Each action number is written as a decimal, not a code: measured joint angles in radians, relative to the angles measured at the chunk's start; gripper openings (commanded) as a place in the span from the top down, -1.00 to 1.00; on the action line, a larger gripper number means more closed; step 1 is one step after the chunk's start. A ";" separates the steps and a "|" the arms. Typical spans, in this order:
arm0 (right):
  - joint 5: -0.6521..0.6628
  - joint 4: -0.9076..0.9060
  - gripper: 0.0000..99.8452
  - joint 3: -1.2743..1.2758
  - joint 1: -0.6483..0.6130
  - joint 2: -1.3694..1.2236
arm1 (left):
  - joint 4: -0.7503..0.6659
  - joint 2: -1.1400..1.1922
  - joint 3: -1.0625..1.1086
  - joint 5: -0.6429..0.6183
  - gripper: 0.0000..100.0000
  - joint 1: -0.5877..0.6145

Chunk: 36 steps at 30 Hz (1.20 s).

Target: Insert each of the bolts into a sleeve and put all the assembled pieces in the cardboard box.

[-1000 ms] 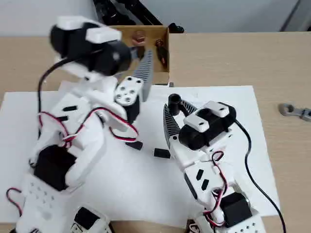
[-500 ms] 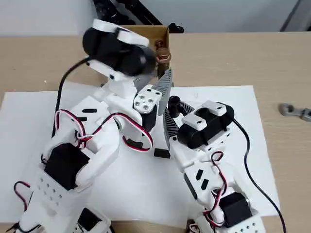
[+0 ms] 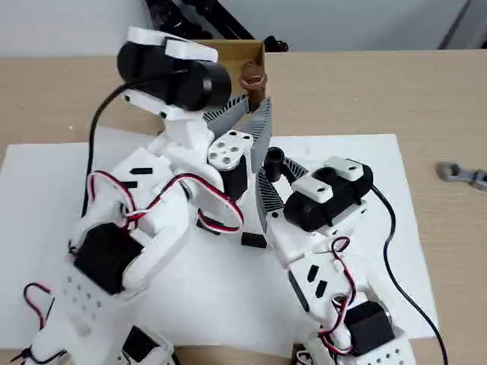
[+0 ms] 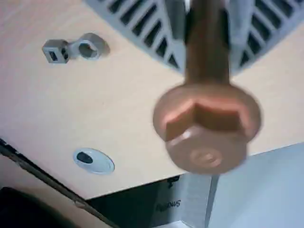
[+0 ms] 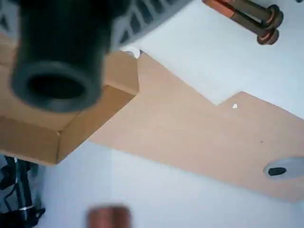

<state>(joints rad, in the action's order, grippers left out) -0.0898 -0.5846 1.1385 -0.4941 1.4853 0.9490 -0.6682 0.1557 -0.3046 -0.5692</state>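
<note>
The left tool [image 3: 249,114] is clamped on the copper bolt [image 3: 253,77] by its shank, head poking up beside the cardboard box [image 3: 236,52] corner. The right tool [image 3: 272,173] is closed around a black sleeve [image 3: 273,159] nearby, open end up. Looks like the mating step, so I'd guess shank and bore need lining up, but the arms are crowded together and the left tool covers much of the shank.

copper bolt [image 3: 252,77] near black sleeve [image 3: 273,159]
</note>
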 measured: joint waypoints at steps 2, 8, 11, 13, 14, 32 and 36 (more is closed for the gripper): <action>0.000 0.000 0.99 0.000 0.000 0.000 | -0.017 0.003 0.029 0.000 0.99 0.000; 0.000 0.000 0.99 0.000 0.000 0.000 | -0.048 0.003 0.044 0.000 0.99 -0.002; 0.000 0.000 0.99 0.000 0.000 0.000 | -0.049 0.003 0.044 0.000 0.99 -0.002; 0.000 0.000 0.99 0.000 0.000 0.000 | -0.049 0.003 0.044 0.000 0.99 -0.002; 0.000 0.000 0.99 0.000 0.000 0.000 | -0.049 0.003 0.044 0.000 0.99 -0.002; 0.000 0.000 0.99 0.000 0.000 0.000 | -0.012 0.003 0.044 0.006 0.99 -0.061; 0.000 0.000 0.99 0.000 0.000 0.000 | -0.012 0.003 0.044 0.011 0.99 -0.061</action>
<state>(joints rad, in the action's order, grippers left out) -0.0898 -0.5846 1.1385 -0.4941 1.4853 0.9367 -0.6651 0.2002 -0.2938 -0.6306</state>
